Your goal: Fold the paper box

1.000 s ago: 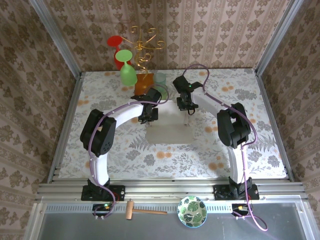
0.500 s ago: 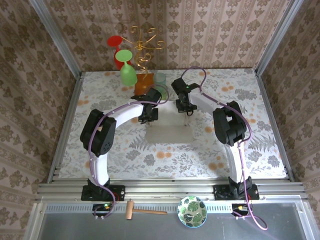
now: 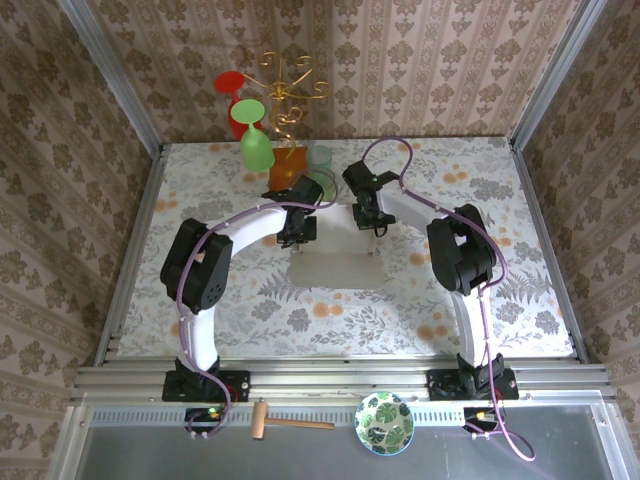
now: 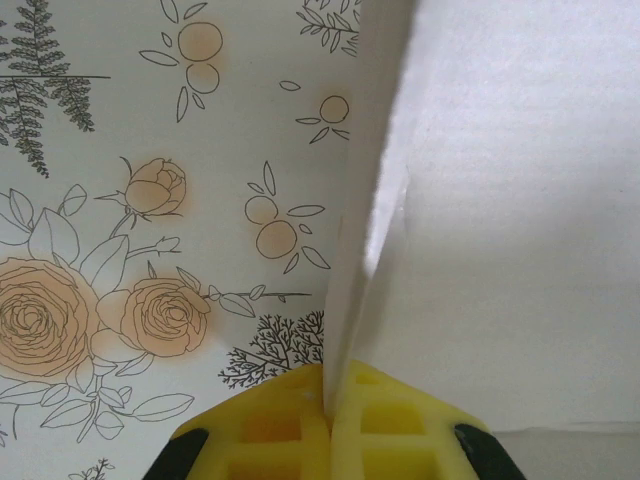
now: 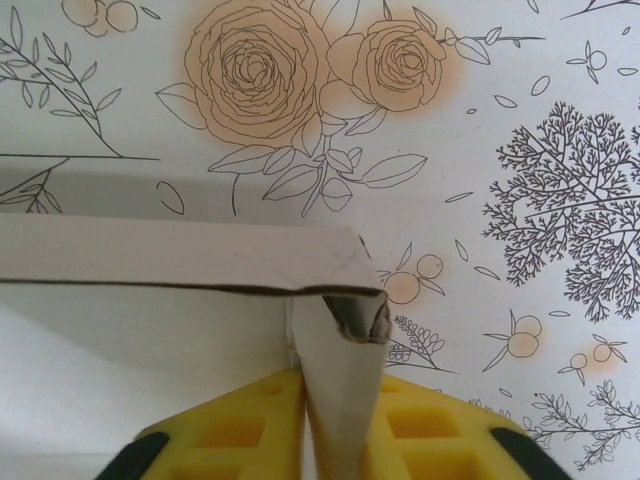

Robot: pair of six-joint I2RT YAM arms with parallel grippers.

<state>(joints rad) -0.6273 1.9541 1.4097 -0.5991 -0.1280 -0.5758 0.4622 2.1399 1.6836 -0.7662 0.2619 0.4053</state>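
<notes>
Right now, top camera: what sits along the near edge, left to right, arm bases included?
left arm base → wooden mallet → green leaf-patterned bowl → right arm base

Yellow jaws tight on the paper box (image 4: 520,200) edge

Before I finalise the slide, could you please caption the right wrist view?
Right gripper pinching a corner flap of the paper box above the floral tablecloth.
</notes>
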